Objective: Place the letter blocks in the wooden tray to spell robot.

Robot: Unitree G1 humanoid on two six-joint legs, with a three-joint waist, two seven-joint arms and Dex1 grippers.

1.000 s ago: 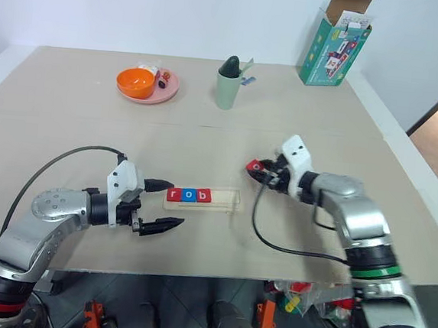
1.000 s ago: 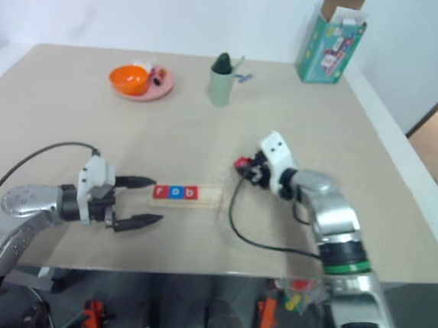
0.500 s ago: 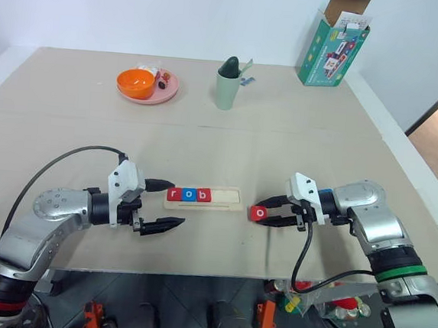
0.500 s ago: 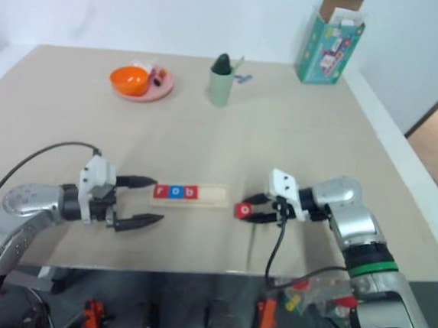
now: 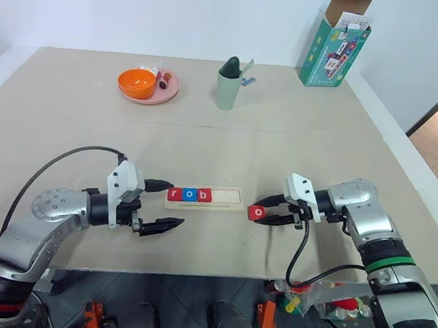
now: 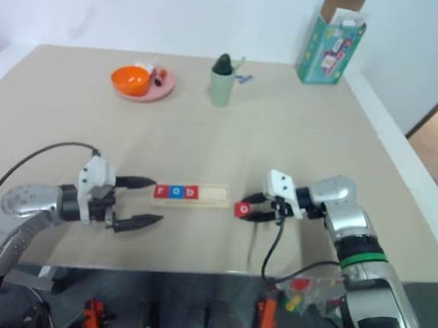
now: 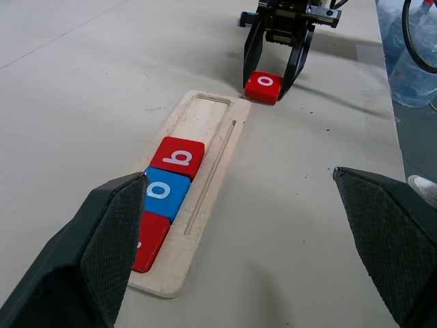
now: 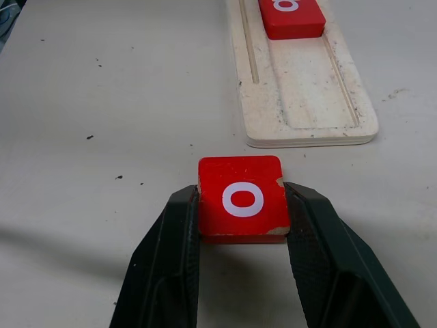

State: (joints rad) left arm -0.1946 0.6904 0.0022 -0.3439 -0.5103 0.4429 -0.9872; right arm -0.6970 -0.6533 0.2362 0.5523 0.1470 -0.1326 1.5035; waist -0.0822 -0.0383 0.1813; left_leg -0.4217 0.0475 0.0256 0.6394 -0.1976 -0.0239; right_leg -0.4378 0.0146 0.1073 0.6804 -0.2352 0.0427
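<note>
letter blocks r, o and b (image 5: 189,195) already sit in the wooden tray (image 5: 227,201), filling its left part and leaving the right end of the slot bare. going left to right: my left pincer (image 5: 163,204) hovers just left of the tray over the worktop (image 5: 298,140), its fingers spread wide and holding nothing. the tray lies between my two pincers. just past its right end, my right pincer (image 8: 240,215) points toward the tray and is pinching the red o block (image 8: 241,198) by two opposite edges, letter facing up. that block is just beside the tray's end, apart from it.
</note>
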